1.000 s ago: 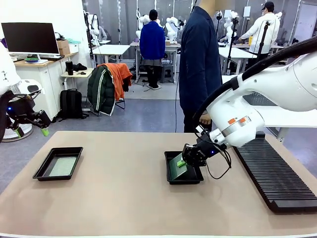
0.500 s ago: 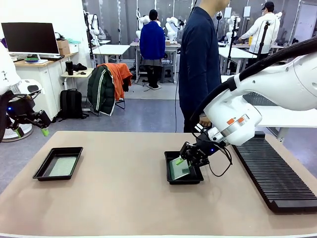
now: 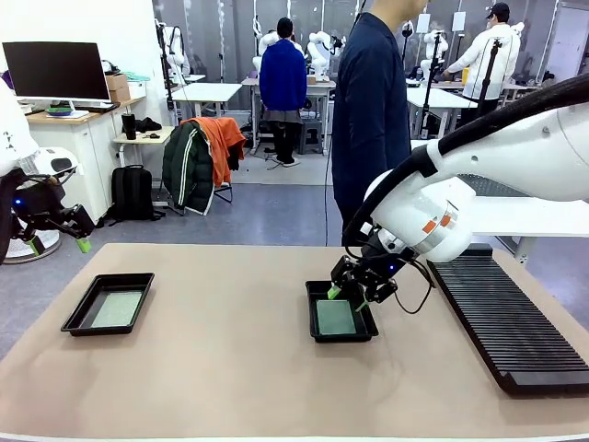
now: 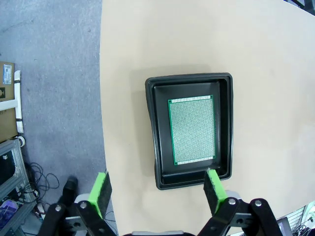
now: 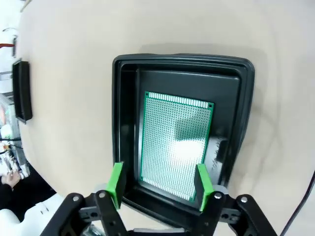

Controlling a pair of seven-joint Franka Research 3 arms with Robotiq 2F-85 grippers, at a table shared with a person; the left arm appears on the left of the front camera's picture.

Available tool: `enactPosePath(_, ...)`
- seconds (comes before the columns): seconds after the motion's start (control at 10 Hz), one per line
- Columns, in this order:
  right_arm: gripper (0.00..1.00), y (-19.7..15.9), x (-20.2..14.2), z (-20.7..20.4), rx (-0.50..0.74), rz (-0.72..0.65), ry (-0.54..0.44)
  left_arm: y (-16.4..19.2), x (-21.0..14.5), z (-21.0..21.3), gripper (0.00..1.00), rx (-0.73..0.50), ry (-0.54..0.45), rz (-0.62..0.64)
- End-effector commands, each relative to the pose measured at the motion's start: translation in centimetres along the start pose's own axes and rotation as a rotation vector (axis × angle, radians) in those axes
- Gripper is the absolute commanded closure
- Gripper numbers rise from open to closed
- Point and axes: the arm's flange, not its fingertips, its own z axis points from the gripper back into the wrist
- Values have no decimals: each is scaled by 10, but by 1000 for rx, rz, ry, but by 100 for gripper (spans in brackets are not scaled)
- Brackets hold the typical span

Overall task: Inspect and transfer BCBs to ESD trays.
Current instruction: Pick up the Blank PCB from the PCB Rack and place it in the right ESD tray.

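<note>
Two black ESD trays lie on the tan table. The left tray [image 3: 81, 316] [image 4: 152, 128] holds a flat green BCB [image 3: 117, 309] [image 4: 192, 129]. My left gripper [image 3: 60, 244] [image 4: 157, 189] hangs open, high above the table's left edge and apart from that tray. The middle tray [image 3: 313, 330] [image 5: 118, 98] holds another BCB [image 3: 336, 317] [image 5: 174, 142], lying flat on its floor. My right gripper [image 3: 345, 295] [image 5: 160, 184] stands open just above this tray's far edge, with its green fingers apart and nothing between them.
A long black ribbed rack [image 3: 511, 322] runs along the table's right side. A person in dark blue [image 3: 373, 120] stands at the far edge behind the middle tray. The left tray [image 5: 22, 91] lies sideways at the edge of the right wrist view.
My right gripper has opened and let go of the BCB, which went from tilted to flat in the middle tray. The gripper drew up and back a little. The left arm has not moved.
</note>
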Motion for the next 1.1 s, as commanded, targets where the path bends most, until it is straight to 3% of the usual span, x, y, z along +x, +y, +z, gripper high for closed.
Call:
enactPosePath(0.0, 12, 22, -4, 19, -131, -13, -3, 0, -1, -2, 0, 1, -6, 2)
enactPosePath(0.2, 0, 37, -5, 43, -230, -2, 3, 0, -1, -2, 0, 1, -6, 2)
enactPosePath(0.5, 0, 45, -6, 69, -350, -6, 23, 0, -1, -2, 0, 1, -6, 2)
enactPosePath(1.0, 0, 42, -8, 75, -340, 7, 36, 0, -1, -2, 0, 1, -6, 2)
